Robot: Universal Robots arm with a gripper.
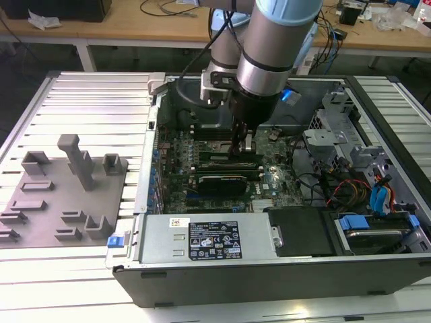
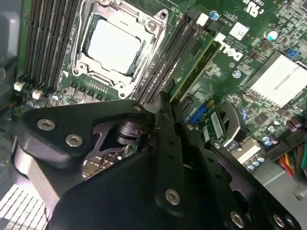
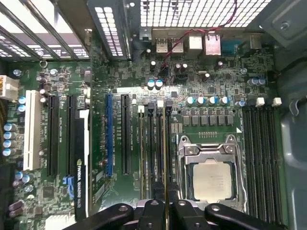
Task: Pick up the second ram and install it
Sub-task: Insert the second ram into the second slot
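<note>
My gripper reaches down into the open computer case, over the memory slots beside the processor socket. In the first wrist view its black fingers are shut on the second ram, a thin green stick seen edge-on. The stick is held above the slots right next to the socket. In the second wrist view the gripper has its tips close together above those slots. Another green memory stick sits seated two slots further from the socket.
A black graphics card stands in the board just in front of the gripper. A silver power supply lies along the case's front wall, with drive bays and cables at the exterior view's right. A grey parts fixture lies outside the case at the left.
</note>
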